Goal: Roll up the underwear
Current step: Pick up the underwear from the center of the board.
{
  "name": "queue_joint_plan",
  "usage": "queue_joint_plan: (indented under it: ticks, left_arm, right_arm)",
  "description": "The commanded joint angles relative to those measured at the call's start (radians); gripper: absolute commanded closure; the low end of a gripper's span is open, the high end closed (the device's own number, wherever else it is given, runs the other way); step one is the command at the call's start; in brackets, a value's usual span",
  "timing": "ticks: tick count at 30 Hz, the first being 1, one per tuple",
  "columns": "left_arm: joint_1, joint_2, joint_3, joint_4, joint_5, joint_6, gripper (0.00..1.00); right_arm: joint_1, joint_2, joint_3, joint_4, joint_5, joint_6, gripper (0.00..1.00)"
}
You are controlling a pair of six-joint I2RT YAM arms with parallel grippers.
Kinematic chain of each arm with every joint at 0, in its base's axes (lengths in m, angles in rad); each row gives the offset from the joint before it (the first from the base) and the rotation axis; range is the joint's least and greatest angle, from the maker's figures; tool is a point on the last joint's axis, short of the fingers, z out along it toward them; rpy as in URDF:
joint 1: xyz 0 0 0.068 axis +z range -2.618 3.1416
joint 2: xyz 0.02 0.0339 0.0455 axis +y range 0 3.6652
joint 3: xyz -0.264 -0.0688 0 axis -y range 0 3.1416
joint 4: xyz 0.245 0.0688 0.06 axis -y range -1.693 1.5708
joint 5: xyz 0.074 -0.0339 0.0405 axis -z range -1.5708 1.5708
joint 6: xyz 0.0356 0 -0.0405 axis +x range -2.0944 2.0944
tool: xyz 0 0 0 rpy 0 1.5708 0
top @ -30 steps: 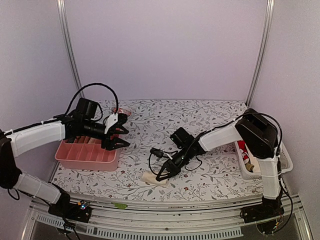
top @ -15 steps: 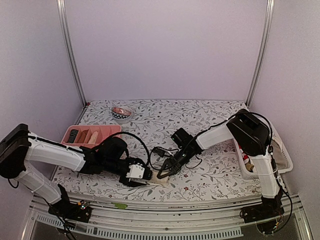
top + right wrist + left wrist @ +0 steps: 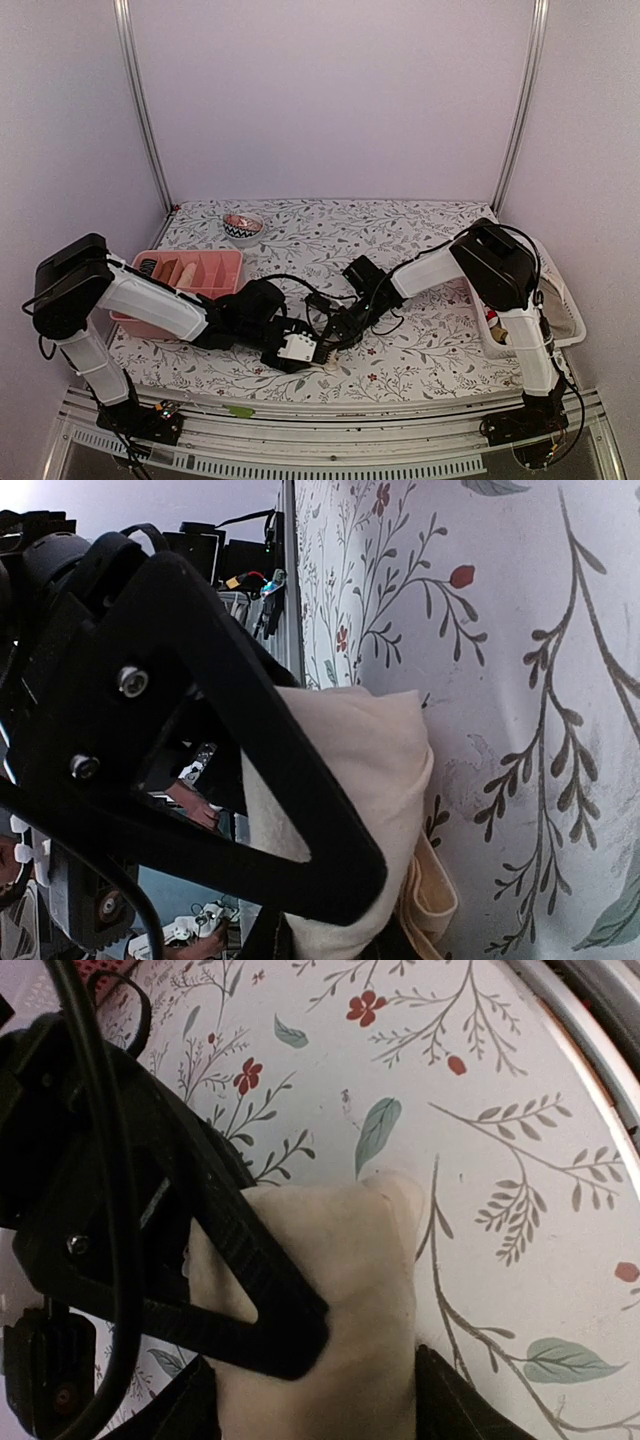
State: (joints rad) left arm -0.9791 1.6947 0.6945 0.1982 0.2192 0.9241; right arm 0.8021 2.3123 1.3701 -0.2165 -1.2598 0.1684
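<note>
A rolled cream underwear (image 3: 326,365) lies at the near middle of the floral table, mostly hidden by both grippers. In the left wrist view the underwear (image 3: 350,1250) fills the gap between my left gripper's (image 3: 315,1410) fingers, which touch it on both sides. The right gripper's black finger (image 3: 260,1290) lies across it. In the right wrist view the underwear (image 3: 360,750) sits in my right gripper (image 3: 330,945), with a folded edge hanging out. My left gripper (image 3: 303,349) and right gripper (image 3: 331,338) meet over it.
A pink divided tray (image 3: 232,256) with several rolled items stands at the left. A small patterned bowl (image 3: 243,226) is at the back left. A white basket (image 3: 566,305) with more cloth is at the right edge. The table's front rail is just in front of the underwear.
My left arm swung from above the pink tray down to the near middle and closed in on the underwear. The right gripper stayed on it and shifted slightly.
</note>
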Motion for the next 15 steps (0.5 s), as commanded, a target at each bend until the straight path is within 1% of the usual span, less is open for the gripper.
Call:
queue_joint_plan:
  ticks: [1,3,7,8,11,13,14,15]
  left_arm:
    - [-0.018,0.065,0.027,-0.005,-0.048,0.004,0.36]
    - [-0.017,0.081,0.035,-0.017,-0.056,-0.002,0.39]
    - [-0.016,0.106,0.039,-0.035,-0.064,-0.002,0.50]
    - [-0.014,0.109,0.043,-0.047,-0.069,-0.003,0.54]
    - [0.004,0.096,0.040,-0.079,-0.065,-0.004,0.74]
    - [0.009,0.070,0.033,-0.097,-0.050,0.000,0.86]
    - [0.011,0.062,0.030,-0.110,-0.042,0.008,0.89]
    - [0.011,0.055,0.028,-0.122,-0.042,0.012,0.92]
  right_arm:
    - [0.001,0.115,-0.048,-0.070,0.068,-0.010,1.00]
    - [0.001,0.115,-0.048,-0.069,0.060,-0.010,1.00]
    - [0.000,0.112,-0.048,-0.071,0.034,-0.017,1.00]
    - [0.001,0.109,-0.047,-0.074,0.030,-0.021,1.00]
    - [0.000,0.091,-0.052,-0.083,0.024,-0.042,1.00]
    - [-0.003,0.069,-0.060,-0.082,0.021,-0.051,1.00]
    - [-0.008,0.057,-0.065,-0.078,0.019,-0.054,1.00]
    - [-0.014,0.049,-0.070,-0.072,0.014,-0.053,0.97]
